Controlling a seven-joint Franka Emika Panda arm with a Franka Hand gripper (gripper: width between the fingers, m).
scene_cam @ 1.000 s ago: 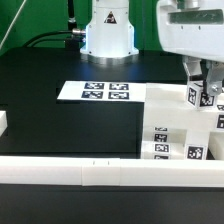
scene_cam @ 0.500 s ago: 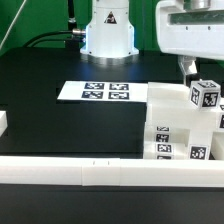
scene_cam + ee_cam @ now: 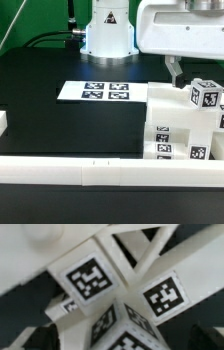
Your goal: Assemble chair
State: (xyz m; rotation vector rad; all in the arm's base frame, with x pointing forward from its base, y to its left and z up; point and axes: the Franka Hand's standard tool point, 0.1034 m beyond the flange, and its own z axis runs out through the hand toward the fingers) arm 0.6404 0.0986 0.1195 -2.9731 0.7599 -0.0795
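Sweeping the exterior view from its left: bare black desk (image 3: 60, 125), the long white border rail (image 3: 70, 172) along the lower edge, then the marker board (image 3: 106, 92) lying flat near the centre. Nothing for me there.

On to the right side, where the chair (image 3: 172, 125) sits as a blocky white stack against the rail, tags facing out. A small tagged cube-shaped piece (image 3: 206, 96) perches at its upper right corner, and I cannot tell whether it is fully seated.

Above the stack, at the upper right of the frame, hangs my pincer (image 3: 178, 72), spread wide and holding nothing, one finger showing just beside the top of the stack. The wrist view is filled with tagged white faces (image 3: 95, 277) and angled struts, very close and blurred.

My judgement for this step: rise straight up, no sideways drift, so a finger does not clip that cube. Then check that the piece sits square before going for the next part.
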